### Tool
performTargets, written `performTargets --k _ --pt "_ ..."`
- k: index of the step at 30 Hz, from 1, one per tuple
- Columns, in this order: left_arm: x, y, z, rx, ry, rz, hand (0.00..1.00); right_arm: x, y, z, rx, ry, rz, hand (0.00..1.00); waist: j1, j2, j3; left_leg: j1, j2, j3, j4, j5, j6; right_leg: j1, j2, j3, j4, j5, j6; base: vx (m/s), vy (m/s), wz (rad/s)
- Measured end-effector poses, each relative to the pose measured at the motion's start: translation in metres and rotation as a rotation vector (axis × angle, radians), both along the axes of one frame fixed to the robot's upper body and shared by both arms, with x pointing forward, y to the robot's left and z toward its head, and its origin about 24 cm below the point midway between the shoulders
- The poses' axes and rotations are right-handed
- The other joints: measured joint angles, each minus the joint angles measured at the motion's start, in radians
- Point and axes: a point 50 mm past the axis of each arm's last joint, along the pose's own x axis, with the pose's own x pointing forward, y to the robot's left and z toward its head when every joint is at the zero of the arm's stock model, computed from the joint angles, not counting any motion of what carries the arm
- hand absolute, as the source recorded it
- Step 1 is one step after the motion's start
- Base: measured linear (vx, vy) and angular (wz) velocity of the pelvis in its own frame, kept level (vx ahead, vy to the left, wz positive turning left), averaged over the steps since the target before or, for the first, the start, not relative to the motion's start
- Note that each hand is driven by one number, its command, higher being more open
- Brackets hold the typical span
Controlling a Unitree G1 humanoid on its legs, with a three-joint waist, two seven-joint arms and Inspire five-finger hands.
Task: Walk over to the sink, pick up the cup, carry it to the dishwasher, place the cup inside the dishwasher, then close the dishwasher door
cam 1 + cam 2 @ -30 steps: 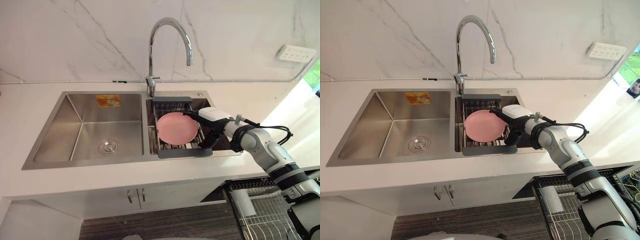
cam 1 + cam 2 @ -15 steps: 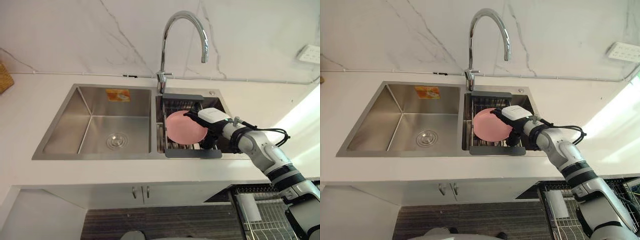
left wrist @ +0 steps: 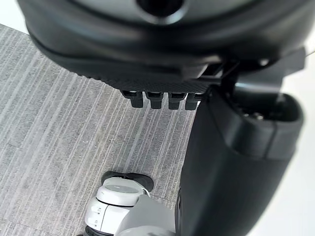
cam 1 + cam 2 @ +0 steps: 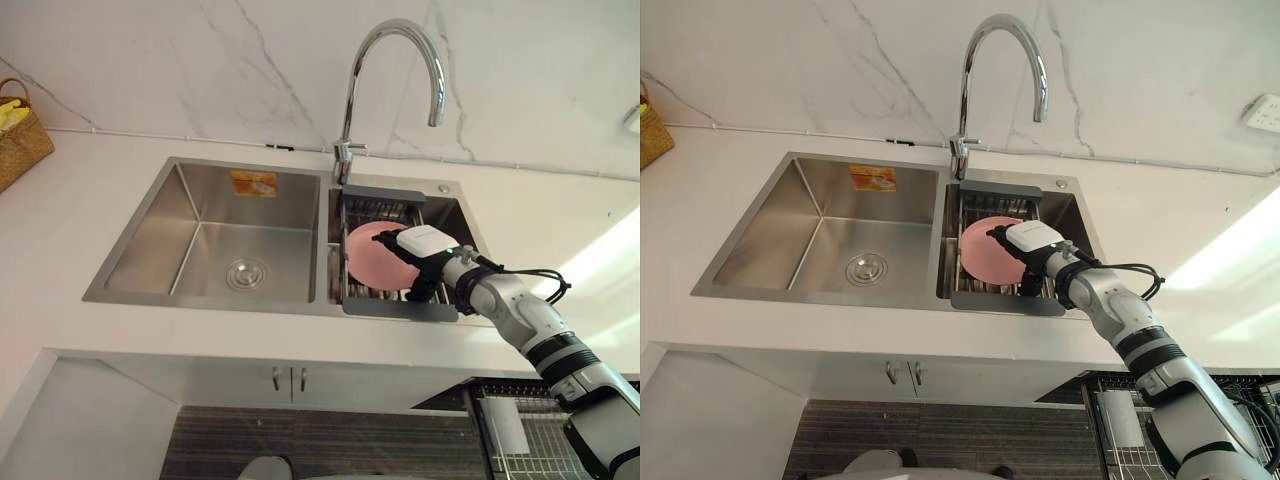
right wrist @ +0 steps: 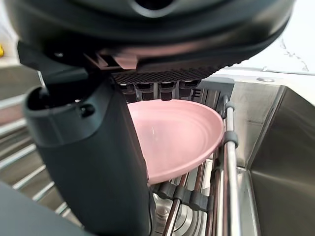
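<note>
Reaching into the sink rack [image 4: 395, 308], your right robot hand [image 4: 425, 272] sat at the pink dish [image 4: 372, 255], just to its right. Its wrist view put the dish close against it; clamped or not, you couldn't tell. Pick-up looked underway; next needed a sure grip.

pink dish [image 4: 368, 258] tilted in sink rack [image 4: 400, 309]

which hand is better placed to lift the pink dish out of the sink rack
Right. The right hand straddles the round pink dish in the dark wire rack over the steel sink. The left hand hangs above the grey floor, away from it.
</note>
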Motion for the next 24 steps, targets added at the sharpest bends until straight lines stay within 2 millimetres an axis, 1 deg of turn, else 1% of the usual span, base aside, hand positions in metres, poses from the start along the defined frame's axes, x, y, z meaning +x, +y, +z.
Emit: performTargets --k 3,8,11,17,24 --pt "0.001 0.001 0.001 0.004 0.000 -0.021 1.00 -0.002 0.000 -0.007 -0.019 0.003 -0.013 0.00 0.001 0.000 0.001 0.000 -0.001 -0.003 -0.002 0.000 0.000 0.001 0.000 -0.003 0.001 0.000 0.001 0.01 0.003 0.03" --pt "0.002 0.002 0.001 0.008 0.001 -0.026 1.00 -0.002 0.001 -0.005 -0.005 -0.068 -0.010 0.00 -0.003 0.000 0.002 0.006 -0.001 -0.001 -0.004 0.000 0.000 0.004 0.000 -0.004 0.001 0.000 0.001 -0.01 -0.003 -0.01" --pt "0.002 0.002 0.001 0.009 0.004 -0.042 1.00 -0.003 0.000 -0.007 -0.009 -0.094 -0.016 0.00 -0.001 0.001 0.005 0.007 -0.002 0.000 -0.008 0.002 -0.001 0.005 -0.003 -0.003 0.000 -0.002 0.002 -0.04 -0.002 0.00" --pt "0.001 0.002 0.001 0.011 0.005 -0.040 1.00 -0.007 0.007 -0.015 0.022 -0.117 -0.017 0.00 -0.002 0.002 0.007 0.011 -0.003 0.001 -0.020 0.010 -0.002 0.001 -0.005 0.000 0.000 -0.002 0.003 -0.01 0.001 0.00" --pt "0.003 0.001 0.001 0.015 -0.010 -0.041 1.00 -0.010 0.009 -0.013 0.047 -0.148 -0.012 0.00 -0.008 0.005 0.010 0.013 -0.004 0.000 -0.021 0.010 -0.002 0.001 0.000 0.004 0.000 -0.001 0.003 0.00 0.000 0.00"
